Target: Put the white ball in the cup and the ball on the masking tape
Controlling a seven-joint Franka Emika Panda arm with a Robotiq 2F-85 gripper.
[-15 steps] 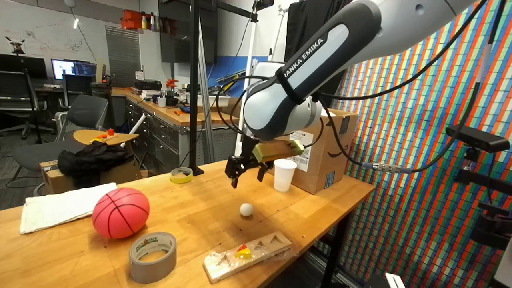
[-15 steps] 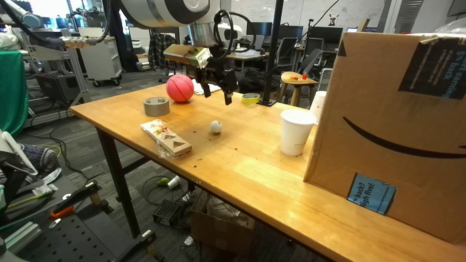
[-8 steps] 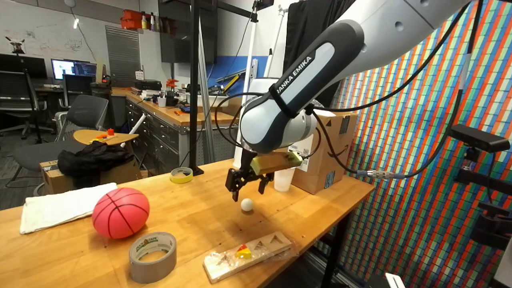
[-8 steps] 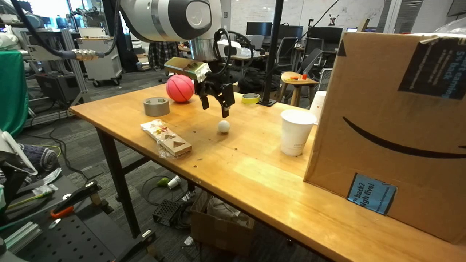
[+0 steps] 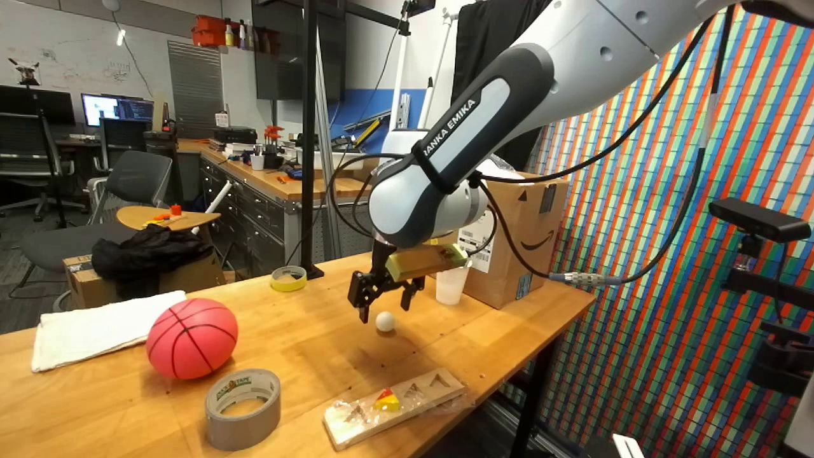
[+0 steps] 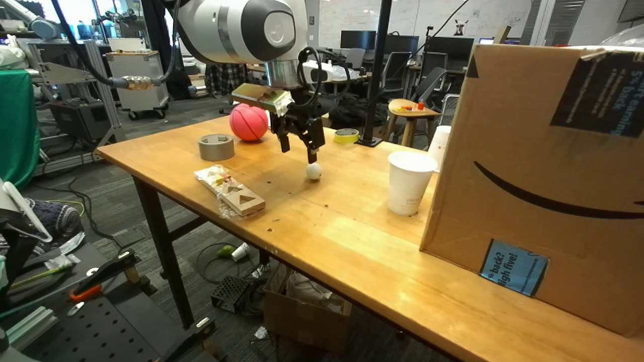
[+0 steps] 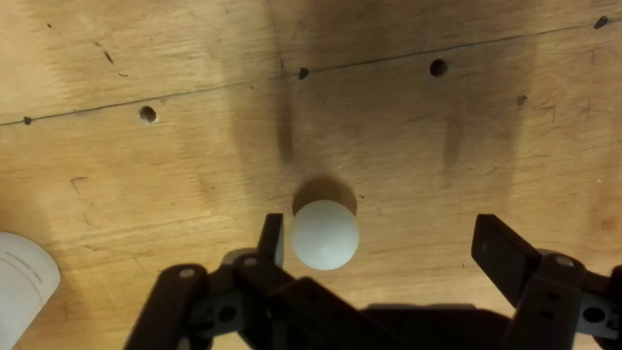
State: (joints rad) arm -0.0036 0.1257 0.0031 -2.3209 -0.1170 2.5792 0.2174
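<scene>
The white ball (image 5: 385,322) lies on the table; it also shows in an exterior view (image 6: 313,171) and the wrist view (image 7: 324,235). My gripper (image 5: 385,310) is open and empty just above it, pointing down (image 6: 299,154). In the wrist view, the ball lies between the fingers (image 7: 379,223), close to the left finger. The white cup (image 6: 410,183) stands upright near the box; the arm partly covers it in an exterior view (image 5: 450,287). The red-pink ball (image 5: 192,338) rests on the table behind the grey masking tape (image 5: 243,410), which lies flat, its centre empty.
A cardboard box (image 6: 533,151) stands beside the cup, with another white container (image 6: 438,146) partly behind it. A wrapped wooden puzzle board (image 5: 394,407) lies near the table edge. A yellow tape roll (image 5: 288,278), a black post (image 5: 309,146) and a white cloth (image 5: 102,331) are farther back.
My gripper has come down toward the table and shifted slightly, staying open. The white ball has rolled a little across the table. The cup, red-pink ball and masking tape have not moved.
</scene>
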